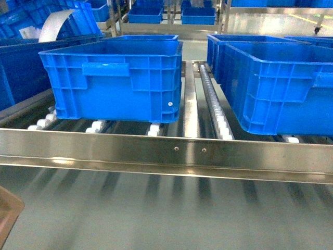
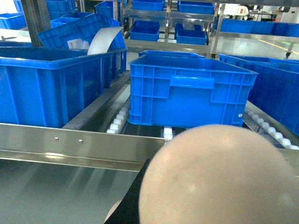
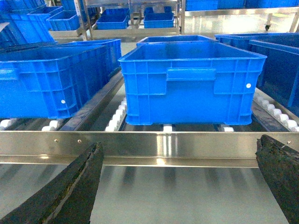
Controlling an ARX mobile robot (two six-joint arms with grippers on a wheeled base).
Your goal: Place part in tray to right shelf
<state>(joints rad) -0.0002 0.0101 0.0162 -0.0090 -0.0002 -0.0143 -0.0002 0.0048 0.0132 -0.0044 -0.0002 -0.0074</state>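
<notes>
We face the shelf point(image 1: 166, 153) — its steel rail runs from 9 to 3 o'clock, with crates point(image 1: 117, 78) on white rollers point(image 1: 221, 125) behind. The part point(image 2: 219, 177) fills the left wrist view at 5 o'clock, hiding the left gripper's jaws, so we cannot tell their state. The right gripper point(image 3: 180, 186) stands wide and empty before the rail — we see the part only at the left gripper.

Head: looks forward and down, close over the shelf rail point(image 1: 166, 151).
Wrists: low, near, facing the same rail and blue crates point(image 3: 191, 84).
</notes>
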